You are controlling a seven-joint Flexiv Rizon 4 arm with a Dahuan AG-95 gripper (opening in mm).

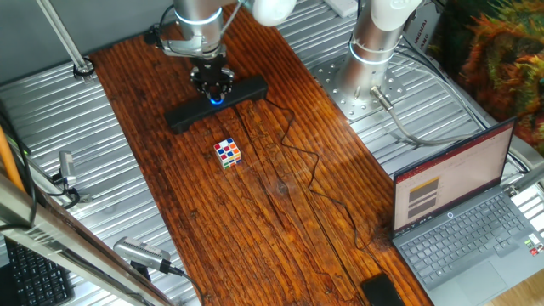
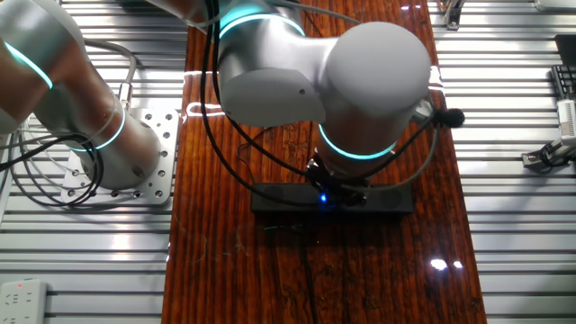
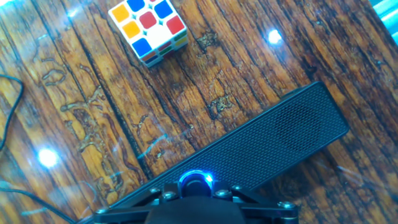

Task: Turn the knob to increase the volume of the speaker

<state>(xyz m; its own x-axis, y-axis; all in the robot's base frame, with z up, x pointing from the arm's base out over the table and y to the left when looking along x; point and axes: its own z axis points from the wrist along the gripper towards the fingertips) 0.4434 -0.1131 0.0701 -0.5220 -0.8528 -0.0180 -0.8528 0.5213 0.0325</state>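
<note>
The speaker (image 1: pixel 248 90) is a long black soundbar lying across the far part of the wooden table; it also shows in the other fixed view (image 2: pixel 281 200) and in the hand view (image 3: pixel 280 140). The knob (image 3: pixel 196 182) is a small black dial with a blue glowing ring at the bar's middle, and its glow shows in both fixed views (image 1: pixel 217 100) (image 2: pixel 322 199). My gripper (image 3: pixel 196 191) stands straight down over the bar (image 1: pixel 212 85) (image 2: pixel 338 186), its jaws closed in on either side of the knob. Most of the knob is hidden by the hand.
A multicoloured puzzle cube (image 1: pixel 227 153) (image 3: pixel 148 28) sits on the wood just in front of the speaker. A thin black cable (image 1: pixel 299 153) runs from the bar toward the front. An open laptop (image 1: pixel 463 217) stands at the right, and the arm's base (image 1: pixel 374 42) beside the bar's right end.
</note>
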